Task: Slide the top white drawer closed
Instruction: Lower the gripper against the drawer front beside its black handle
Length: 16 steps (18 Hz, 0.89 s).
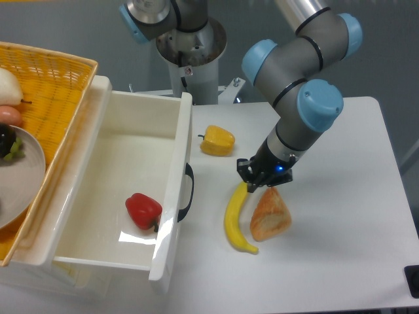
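The top white drawer (171,216) stands pulled far out to the right, its glossy front panel carrying a black curved handle (187,193). A red pepper (143,210) lies inside it. My gripper (257,180) hangs well above the table to the right of the drawer front, right above the top end of the banana (236,217) and the croissant (270,214). Its fingers point down and I cannot make out whether they are open or shut. Nothing is visibly held.
A yellow pepper (217,140) lies on the white table (340,229) near the drawer's far corner. A yellow wicker basket (49,85) with a plate (19,176) and fruit sits on the cabinet at the left. The arm's base (190,46) stands at the back.
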Each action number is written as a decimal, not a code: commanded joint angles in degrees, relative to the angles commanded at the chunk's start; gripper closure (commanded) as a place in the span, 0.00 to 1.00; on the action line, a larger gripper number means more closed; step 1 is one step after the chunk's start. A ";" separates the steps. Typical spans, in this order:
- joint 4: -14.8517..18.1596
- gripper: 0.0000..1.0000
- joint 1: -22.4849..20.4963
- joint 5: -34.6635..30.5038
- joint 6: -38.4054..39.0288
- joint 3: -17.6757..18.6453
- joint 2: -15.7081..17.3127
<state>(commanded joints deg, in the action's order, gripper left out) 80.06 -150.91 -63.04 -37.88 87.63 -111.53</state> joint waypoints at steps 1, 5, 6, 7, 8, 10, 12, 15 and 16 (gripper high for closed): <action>0.27 0.91 -0.09 1.41 -0.09 0.00 -0.09; 1.15 0.93 0.09 5.55 0.00 -0.17 -0.09; 1.15 0.93 0.17 6.43 -0.09 -0.26 -0.17; 1.15 0.94 0.26 7.66 0.00 -0.35 -0.35; 1.23 0.96 0.44 8.54 0.00 -0.53 -0.44; 1.67 0.97 0.96 8.72 0.00 -0.44 -0.44; 1.94 0.98 1.23 8.98 0.00 -0.44 -0.35; 1.94 0.98 1.32 10.04 0.00 -0.18 -0.18; 1.94 0.98 1.49 10.13 0.00 -0.18 -0.09</action>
<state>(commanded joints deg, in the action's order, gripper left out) 82.00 -149.42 -52.91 -37.88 87.45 -111.62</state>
